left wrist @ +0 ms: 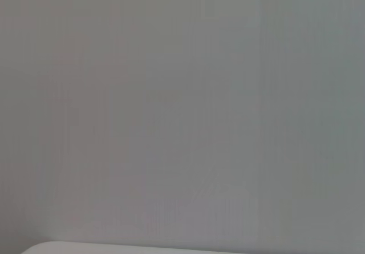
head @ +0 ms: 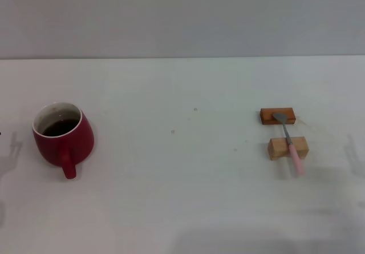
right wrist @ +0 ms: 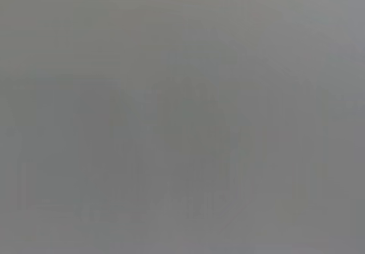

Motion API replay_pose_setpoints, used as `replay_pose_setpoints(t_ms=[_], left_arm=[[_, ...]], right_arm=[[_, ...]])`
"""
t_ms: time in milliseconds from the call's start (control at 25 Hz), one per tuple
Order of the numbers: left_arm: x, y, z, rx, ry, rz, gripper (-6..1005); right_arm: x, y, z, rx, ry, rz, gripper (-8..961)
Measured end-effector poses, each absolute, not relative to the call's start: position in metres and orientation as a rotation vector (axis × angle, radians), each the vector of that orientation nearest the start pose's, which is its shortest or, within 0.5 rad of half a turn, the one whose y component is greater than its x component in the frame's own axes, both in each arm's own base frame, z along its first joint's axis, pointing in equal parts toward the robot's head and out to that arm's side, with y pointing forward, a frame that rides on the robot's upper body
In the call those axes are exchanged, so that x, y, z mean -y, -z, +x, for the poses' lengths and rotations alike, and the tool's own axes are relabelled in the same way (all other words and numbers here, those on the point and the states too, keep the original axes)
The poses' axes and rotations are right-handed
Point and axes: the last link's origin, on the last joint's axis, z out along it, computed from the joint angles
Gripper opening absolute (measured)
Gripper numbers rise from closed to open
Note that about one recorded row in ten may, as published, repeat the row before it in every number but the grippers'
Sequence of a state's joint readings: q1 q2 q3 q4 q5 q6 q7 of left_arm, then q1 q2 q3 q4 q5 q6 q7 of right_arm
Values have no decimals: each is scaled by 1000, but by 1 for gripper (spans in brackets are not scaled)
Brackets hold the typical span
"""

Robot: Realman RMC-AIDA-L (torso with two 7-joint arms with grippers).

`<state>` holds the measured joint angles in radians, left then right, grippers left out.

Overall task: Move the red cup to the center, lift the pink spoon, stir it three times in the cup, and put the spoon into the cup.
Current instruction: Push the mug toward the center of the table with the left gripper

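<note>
Grippers out of sight, cup and spoon apart

Neither gripper shows in any view, so their state cannot be told. Red cup (head: pixel 61 136) stands at left of the white table (head: pixel 182 180); pink spoon (head: pixel 288 140) lies at right across a reddish-brown block (head: pixel 278 116) and a light wooden block (head: pixel 288 148)

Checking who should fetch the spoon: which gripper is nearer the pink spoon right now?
Cannot tell: neither gripper is in view. The pink spoon lies across two wooden blocks on the robot's right; the red cup is on its left.
</note>
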<state>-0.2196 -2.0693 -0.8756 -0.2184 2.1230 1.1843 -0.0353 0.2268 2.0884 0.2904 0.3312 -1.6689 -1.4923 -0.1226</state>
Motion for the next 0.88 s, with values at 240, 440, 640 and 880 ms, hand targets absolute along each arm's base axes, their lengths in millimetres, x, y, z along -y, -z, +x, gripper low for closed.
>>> replay_pose_setpoints(t_ms=[240, 440, 640, 880], left_arm=[[-261, -8, -394, 661, 519, -1342, 822], [-261, -10, -394, 650, 518, -1340, 820], [-263, -10, -394, 648, 510, -1352, 818], [-271, -1, -390, 578, 401, -1413, 815]], right_arm=[[-242, 23, 334, -461, -685, -1406, 742], [-242, 23, 334, -461, -686, -1406, 742], [-242, 23, 334, -460, -691, -1404, 742], [-241, 21, 333, -451, -698, -1396, 742]])
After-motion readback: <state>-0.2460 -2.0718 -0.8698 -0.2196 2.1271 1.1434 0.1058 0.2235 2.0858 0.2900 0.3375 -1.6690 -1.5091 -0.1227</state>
